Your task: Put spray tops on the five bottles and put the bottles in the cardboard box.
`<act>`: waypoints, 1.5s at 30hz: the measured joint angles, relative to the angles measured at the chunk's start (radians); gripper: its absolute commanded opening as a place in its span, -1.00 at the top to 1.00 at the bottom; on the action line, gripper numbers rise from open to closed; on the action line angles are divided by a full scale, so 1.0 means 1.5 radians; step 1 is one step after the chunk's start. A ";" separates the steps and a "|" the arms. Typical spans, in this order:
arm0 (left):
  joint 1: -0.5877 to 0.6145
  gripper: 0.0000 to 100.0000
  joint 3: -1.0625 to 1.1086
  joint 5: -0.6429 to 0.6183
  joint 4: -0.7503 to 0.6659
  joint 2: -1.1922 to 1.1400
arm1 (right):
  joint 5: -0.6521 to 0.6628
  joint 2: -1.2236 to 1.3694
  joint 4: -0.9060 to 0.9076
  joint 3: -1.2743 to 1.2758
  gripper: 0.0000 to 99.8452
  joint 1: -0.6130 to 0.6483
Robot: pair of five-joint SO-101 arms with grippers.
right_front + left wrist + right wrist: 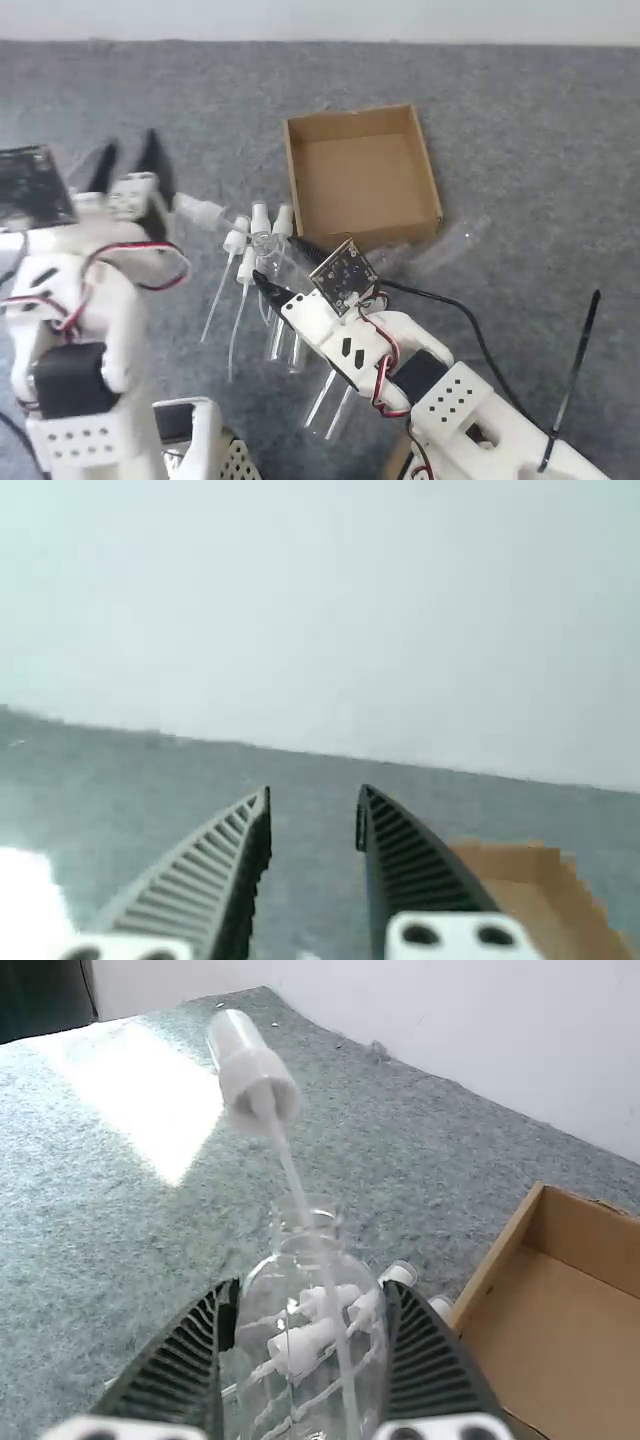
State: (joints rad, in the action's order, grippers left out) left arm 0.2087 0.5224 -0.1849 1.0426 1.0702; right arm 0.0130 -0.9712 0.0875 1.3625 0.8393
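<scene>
My right gripper (300,1310) is shut on a clear bottle (300,1290), held upright. A white spray top (252,1068) stands tilted above the bottle's neck, with its tube reaching down inside. In the high view this bottle (268,255) is between the right gripper's (286,266) black fingers, just left of the cardboard box (362,172). Loose spray tops (237,242) lie on the carpet beside it. Clear bottles (283,342) lie nearer the arm's base. My left gripper (312,810) is open, raised off the carpet, with nothing between its fingers; it is at the far left (128,145).
The open cardboard box (575,1280) sits on grey carpet. Another clear bottle (452,243) lies by the box's right front corner. The white spray top (200,210) seen beside the left arm is the one above the held bottle. A black cable (470,325) runs along the right arm.
</scene>
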 measured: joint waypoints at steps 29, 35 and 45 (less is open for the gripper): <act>-0.063 0.73 0.098 -0.030 -0.035 -0.273 | 0.000 0.002 0.000 0.002 0.99 0.000; -0.159 0.73 0.029 -0.018 0.050 -0.273 | 0.000 0.002 0.000 0.002 0.99 0.000; -0.217 0.73 -0.053 0.008 0.147 -0.274 | 0.000 0.002 0.000 0.002 0.99 0.000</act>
State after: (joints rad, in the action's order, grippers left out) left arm -0.1166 0.4427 -0.1726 1.2635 0.6590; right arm 0.0130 -0.9682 0.0875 1.3656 0.8393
